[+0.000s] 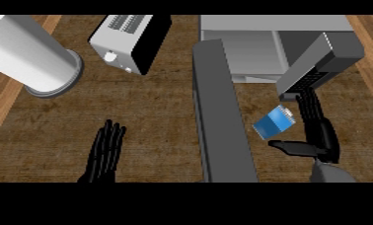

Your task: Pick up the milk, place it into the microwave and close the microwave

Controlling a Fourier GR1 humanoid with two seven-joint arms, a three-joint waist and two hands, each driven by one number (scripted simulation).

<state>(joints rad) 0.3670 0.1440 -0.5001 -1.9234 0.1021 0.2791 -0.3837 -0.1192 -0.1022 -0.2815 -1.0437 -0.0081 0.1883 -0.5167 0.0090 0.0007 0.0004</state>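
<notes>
A dark wooden counter point(146, 120) is filling the view. At two o'clock, an open microwave point(251, 46) is showing its grey cavity, its door point(222, 120) swinging out toward six o'clock. At four o'clock, the right hand point(317, 135) is open beside a tilted blue milk carton point(274, 122), fingers and thumb straight, just outside the cavity. At seven o'clock, the left hand point(103, 155) is resting open, fingers together. A toaster point(131, 41) is sitting at eleven o'clock, a white cylinder point(36, 56) at ten.
</notes>
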